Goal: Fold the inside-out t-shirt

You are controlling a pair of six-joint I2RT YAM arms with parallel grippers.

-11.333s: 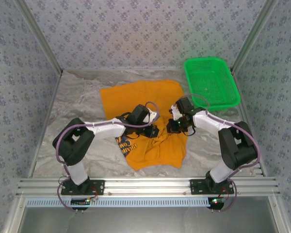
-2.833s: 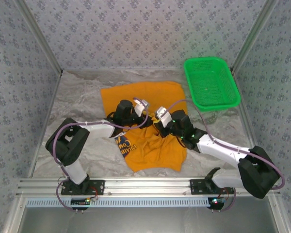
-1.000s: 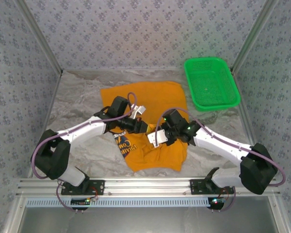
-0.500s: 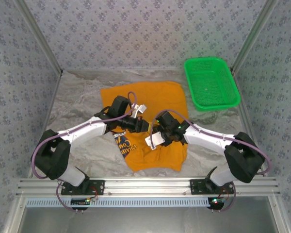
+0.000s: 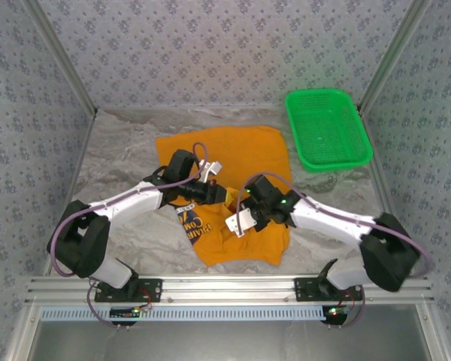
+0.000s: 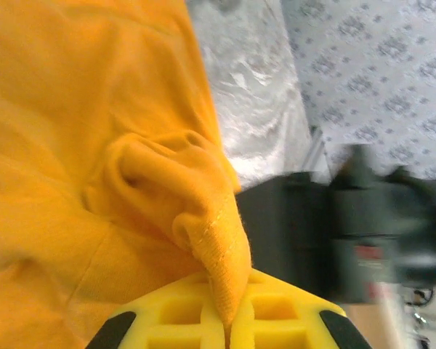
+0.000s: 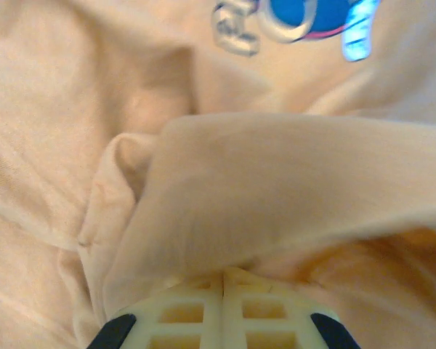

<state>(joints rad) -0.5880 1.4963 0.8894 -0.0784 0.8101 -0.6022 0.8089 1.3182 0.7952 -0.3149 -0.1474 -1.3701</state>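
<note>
The orange t-shirt point(image 5: 225, 150) lies crumpled mid-table, its blue and white print point(image 5: 199, 226) showing at the front left. My left gripper point(image 5: 221, 195) is over the shirt's middle. In the left wrist view it point(image 6: 229, 320) is shut on a ribbed, stitched edge of the t-shirt point(image 6: 94, 109), pulled up into a peak. My right gripper point(image 5: 237, 221) sits just in front of it, low on the cloth. In the right wrist view it point(image 7: 224, 280) is shut, with a fold of the t-shirt point(image 7: 291, 189) meeting its closed tips and the print point(image 7: 298, 18) beyond.
A green mesh basket point(image 5: 328, 128) stands at the back right, apart from the shirt. The marbled table point(image 5: 120, 158) is bare to the left. Patterned walls and metal posts close in three sides. The two wrists are close together.
The right gripper is again shut on a fold of cloth and shifted slightly toward the front. The left gripper keeps its pinch and has moved higher.
</note>
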